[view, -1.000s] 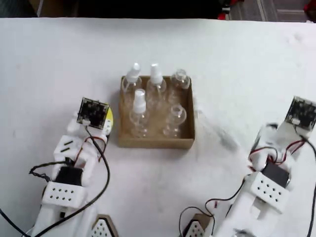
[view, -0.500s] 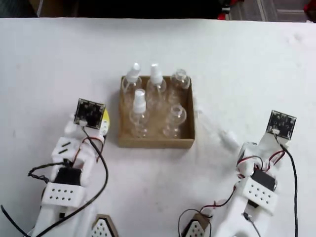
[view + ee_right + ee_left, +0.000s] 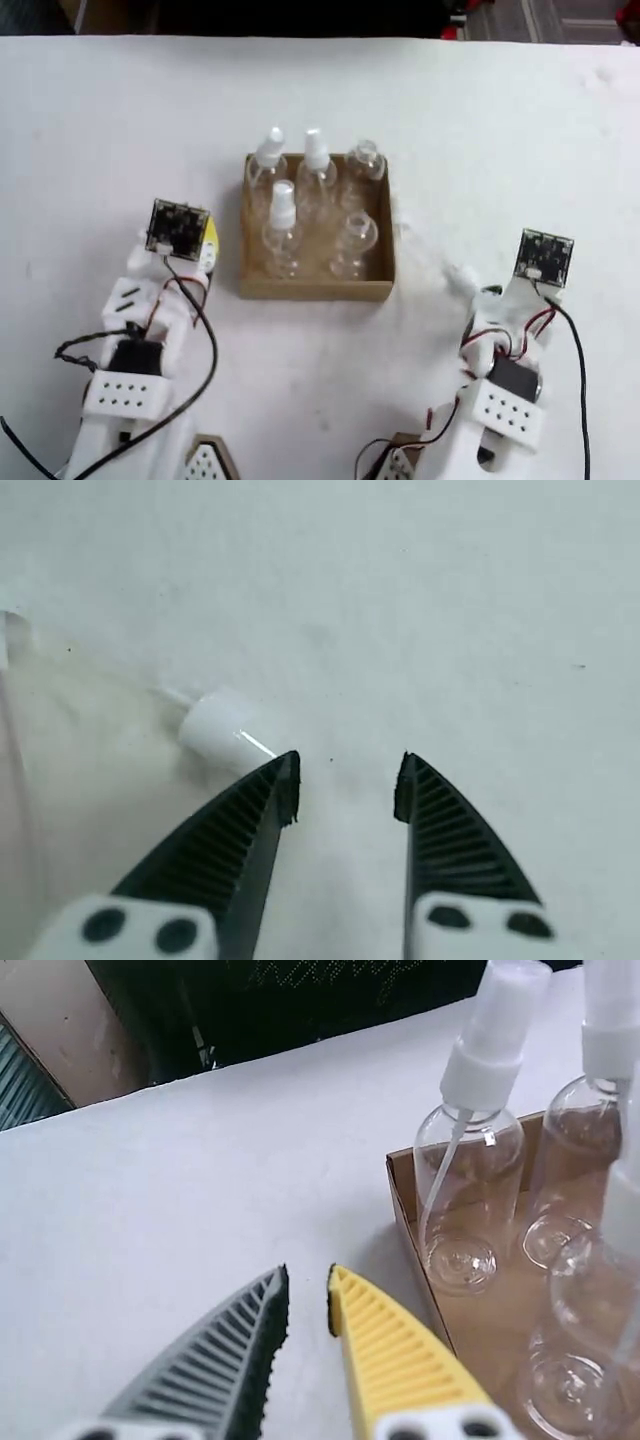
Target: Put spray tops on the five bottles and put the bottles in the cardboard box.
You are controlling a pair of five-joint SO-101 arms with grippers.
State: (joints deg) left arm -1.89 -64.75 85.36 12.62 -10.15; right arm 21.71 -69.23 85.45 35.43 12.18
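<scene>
Right wrist view had your right gripper [image 3: 346, 780] low over the white table [image 3: 120, 120], jaws spread wide and holding nothing. The loose spray top [image 3: 218, 729] lay on its side just beside one fingertip, outside the gap. That looked like a line-up for a pick, so you would have needed to shift sideways to bracket it.

From the high view, that top sat at about four o'clock from the cardboard box [image 3: 315, 289], between the box's corner and your right arm, with nothing lying between them.

All five bottles stood upright inside the box. Three wore spray tops: two along the twelve o'clock wall [image 3: 268, 152] [image 3: 316, 148] and one nearer the middle [image 3: 282, 203]. The two bare-necked bottles [image 3: 367, 158] [image 3: 357, 232] stood along the three o'clock side, the side nearest your right arm.

Your left gripper [image 3: 307, 1290] rested at the box's nine o'clock wall, its grey and yellow jaws nearly closed with a thin slit between them and nothing held. It was parked there, idle. I judged the tall capped sprayers the main obstacle for any reach across the box.
</scene>
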